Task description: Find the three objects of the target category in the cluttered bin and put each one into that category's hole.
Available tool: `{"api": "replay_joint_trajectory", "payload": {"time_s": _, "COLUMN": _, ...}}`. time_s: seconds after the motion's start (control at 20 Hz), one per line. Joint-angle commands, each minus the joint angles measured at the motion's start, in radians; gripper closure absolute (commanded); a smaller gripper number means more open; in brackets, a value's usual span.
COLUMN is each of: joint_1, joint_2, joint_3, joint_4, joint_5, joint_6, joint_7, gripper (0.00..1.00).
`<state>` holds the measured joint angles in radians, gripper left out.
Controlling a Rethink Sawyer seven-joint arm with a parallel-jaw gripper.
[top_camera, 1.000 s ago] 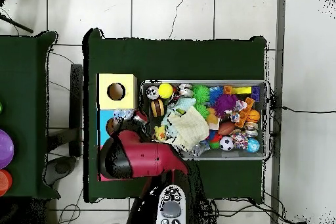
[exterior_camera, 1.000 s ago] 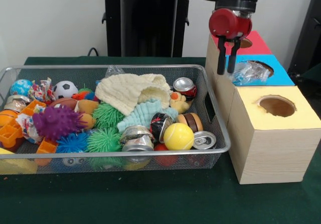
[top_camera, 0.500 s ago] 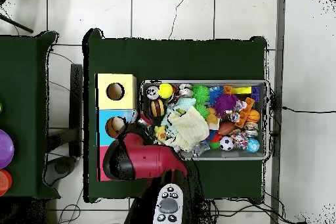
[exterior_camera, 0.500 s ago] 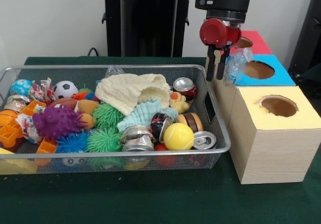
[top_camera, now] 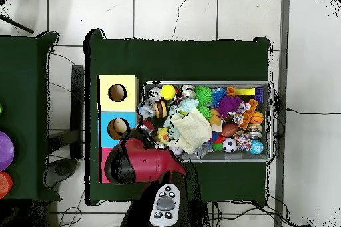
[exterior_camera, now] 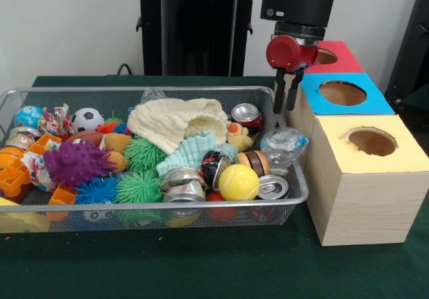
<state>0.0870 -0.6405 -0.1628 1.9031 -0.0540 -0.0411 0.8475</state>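
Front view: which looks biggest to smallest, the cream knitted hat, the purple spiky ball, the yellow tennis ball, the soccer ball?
1. cream knitted hat
2. purple spiky ball
3. yellow tennis ball
4. soccer ball

The soccer ball sits farther back, so the last two are unsure.

crumpled clear plastic bottle (exterior_camera: 284,145), resting on bin's (exterior_camera: 299,193) right rim

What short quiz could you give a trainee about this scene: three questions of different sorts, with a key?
1. True or false: the crumpled clear plastic sits in the blue box's hole.
2. In the front view, which box stands nearest the camera? A red, B blue, C yellow.
3. Fill in: the gripper holds ___.
Key: 1 false, it lies at the wire bin's right end; 2 C, the yellow box; 3 nothing.
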Motion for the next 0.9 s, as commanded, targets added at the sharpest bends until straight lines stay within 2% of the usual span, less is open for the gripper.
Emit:
{"api": "replay_joint_trajectory", "payload": {"time_s": 0.05, "joint_1": 0.001, "joint_2": 0.021, "joint_3": 0.027, "joint_4": 0.039, "joint_5": -0.025, "joint_6": -0.01, "joint_7": 0.233, "gripper": 0.0}}
{"api": "replay_joint_trajectory", "payload": {"time_s": 0.3, "joint_1": -0.011, "joint_2": 0.001, "joint_3": 0.034, "joint_4": 0.047, "joint_5": -0.028, "joint_6": 0.003, "joint_7": 0.23, "gripper": 0.0}}
{"api": "replay_joint_trajectory", "payload": {"time_s": 0.5, "joint_1": -0.057, "joint_2": 0.002, "joint_3": 0.051, "joint_4": 0.059, "joint_5": -0.061, "joint_6": -0.023, "joint_7": 0.217, "gripper": 0.0}}
{"api": "replay_joint_trajectory", "payload": {"time_s": 0.7, "joint_1": -0.125, "joint_2": -0.011, "joint_3": 0.08, "joint_4": 0.037, "joint_5": -0.107, "joint_6": 0.006, "joint_7": 0.17, "gripper": 0.0}}
{"api": "replay_joint_trajectory", "payload": {"time_s": 0.9, "joint_1": -0.231, "joint_2": -0.033, "joint_3": 0.138, "joint_4": -0.029, "joint_5": -0.134, "joint_6": 0.108, "joint_7": 0.104, "gripper": 0.0}}
